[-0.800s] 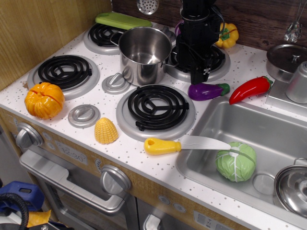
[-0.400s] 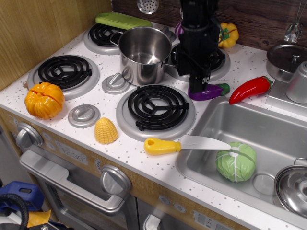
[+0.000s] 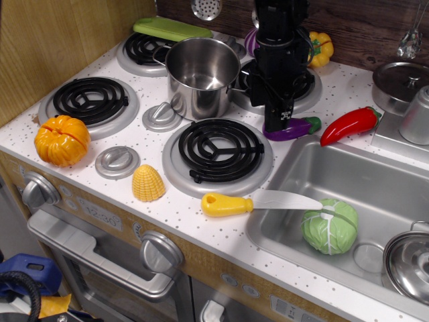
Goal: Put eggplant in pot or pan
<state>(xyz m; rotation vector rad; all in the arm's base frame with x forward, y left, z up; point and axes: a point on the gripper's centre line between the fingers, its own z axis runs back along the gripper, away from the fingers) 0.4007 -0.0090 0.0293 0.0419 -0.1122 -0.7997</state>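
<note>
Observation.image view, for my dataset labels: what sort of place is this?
Most likely a child's toy play kitchen: moulded black coil burners on a speckled counter, a small sink holding a plastic cabbage, and toy food like the eggplant.

Robot arm (image 3: pixel 278 40) showing matte black boxy housing, stacked blocky sections narrowing downward; gripper (image 3: pixel 279 123) showing black fingers, small white marking printed on lower face; thin dark cable running along side; upper part running out of frame
</note>
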